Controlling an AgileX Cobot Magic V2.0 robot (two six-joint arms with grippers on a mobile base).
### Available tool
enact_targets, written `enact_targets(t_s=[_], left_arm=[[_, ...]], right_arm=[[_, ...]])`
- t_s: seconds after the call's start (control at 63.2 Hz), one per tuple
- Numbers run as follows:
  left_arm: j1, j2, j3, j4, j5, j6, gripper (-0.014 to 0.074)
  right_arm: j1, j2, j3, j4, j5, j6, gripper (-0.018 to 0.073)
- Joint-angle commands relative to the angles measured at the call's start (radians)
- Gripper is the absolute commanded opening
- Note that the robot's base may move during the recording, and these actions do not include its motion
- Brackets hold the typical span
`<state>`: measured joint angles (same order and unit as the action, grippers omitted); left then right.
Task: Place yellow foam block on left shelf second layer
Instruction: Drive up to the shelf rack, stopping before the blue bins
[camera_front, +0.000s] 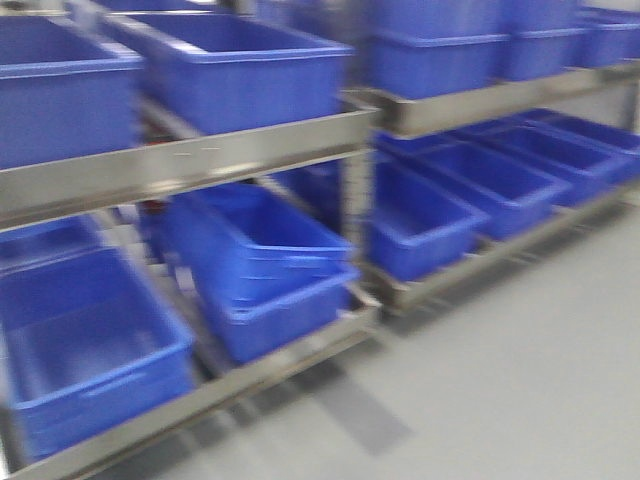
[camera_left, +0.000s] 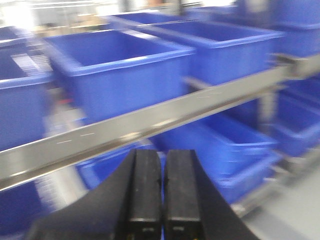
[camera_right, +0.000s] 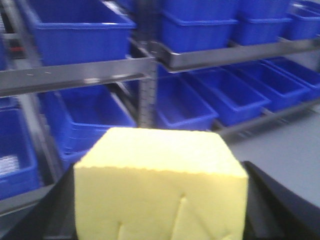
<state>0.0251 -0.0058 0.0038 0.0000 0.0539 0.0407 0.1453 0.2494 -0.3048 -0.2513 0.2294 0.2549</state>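
The yellow foam block (camera_right: 160, 185) fills the lower middle of the right wrist view, held between the black fingers of my right gripper (camera_right: 160, 210), which is shut on it. Its front face shows pinch creases. My left gripper (camera_left: 163, 192) is shut with nothing between its black fingers (camera_left: 146, 190), facing the steel rail of the left shelf (camera_left: 150, 125). In the front view the left shelf (camera_front: 180, 165) carries blue bins on its upper and lower layers. Neither gripper shows in the front view.
Blue plastic bins (camera_front: 250, 75) sit on the upper layer and more bins (camera_front: 265, 265) on the lower one. A second shelf unit (camera_front: 500, 100) with blue bins stands to the right. Grey floor (camera_front: 500, 380) lies in front of the shelves. The views are motion-blurred.
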Motion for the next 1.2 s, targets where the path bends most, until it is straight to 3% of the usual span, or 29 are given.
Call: enact_targets(t_s=[0.0,1.186], left_arm=[[0.000,-0.017,0.028,-0.006,-0.082,-0.004,0.0124],[0.000,-0.017,0.028,-0.006,-0.082,-0.004,0.0124]], right_arm=[[-0.006,0.009,-0.029,-0.016,-0.083,-0.008,0.0522],[-0.006,0.009,-0.029,-0.016,-0.083,-0.008,0.0522]])
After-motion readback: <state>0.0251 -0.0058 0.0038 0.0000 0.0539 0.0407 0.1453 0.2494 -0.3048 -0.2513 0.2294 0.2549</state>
